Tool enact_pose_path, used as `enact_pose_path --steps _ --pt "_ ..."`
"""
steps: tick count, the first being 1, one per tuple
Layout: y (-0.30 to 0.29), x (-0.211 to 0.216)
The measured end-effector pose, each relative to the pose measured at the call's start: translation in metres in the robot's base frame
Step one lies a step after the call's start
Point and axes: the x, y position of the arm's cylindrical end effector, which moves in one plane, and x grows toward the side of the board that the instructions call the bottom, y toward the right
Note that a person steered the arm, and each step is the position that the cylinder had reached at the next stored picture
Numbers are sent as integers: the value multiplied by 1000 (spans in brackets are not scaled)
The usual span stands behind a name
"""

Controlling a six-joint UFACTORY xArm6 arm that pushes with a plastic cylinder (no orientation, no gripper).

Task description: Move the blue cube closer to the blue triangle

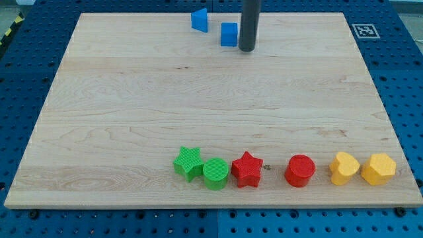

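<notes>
Blue cube (229,34): at the view's top, near the blue triangle (199,20), not touching.
My tip (246,48): just right of the cube; no jaws, only a rod.
Risk: an off-centre push may turn the cube, or knock the triangle off the wooden board (198,106).

Up at the view's top of your desk (198,99), the blue triangle (199,20) sits left of the blue cube (229,34), and my tip (246,49) is just right of it. Along the bottom you've got, left to right, green star (189,162), green cylinder (215,173), red star (247,169), red cylinder (300,170), yellow heart (344,168), yellow hexagon (378,168).
</notes>
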Motion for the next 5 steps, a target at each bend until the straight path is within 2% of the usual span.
enact_pose_path --steps 3,5 --pt "11 -26" --pt "-23 -22"
